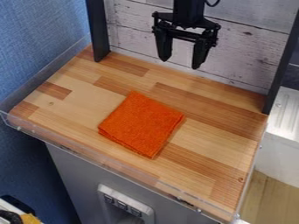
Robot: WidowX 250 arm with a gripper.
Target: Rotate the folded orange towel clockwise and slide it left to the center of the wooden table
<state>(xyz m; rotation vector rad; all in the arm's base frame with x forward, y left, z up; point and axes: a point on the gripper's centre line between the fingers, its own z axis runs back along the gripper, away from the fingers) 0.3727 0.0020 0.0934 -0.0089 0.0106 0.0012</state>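
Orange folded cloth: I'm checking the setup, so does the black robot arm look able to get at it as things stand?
Probably yes: the black two-finger gripper hangs open, with nothing visible between it and the orange cloth flat on the wooden surface.

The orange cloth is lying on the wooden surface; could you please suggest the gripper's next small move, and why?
I would probably bring the gripper over the orange cloth: it hangs open and empty by the back panel, while the cloth lies nearer the camera.

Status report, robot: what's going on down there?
Tool open, empty, hanging above the board's back edge. Orange cloth folded flat, mid-board, untouched. Nothing visible between tool and cloth.
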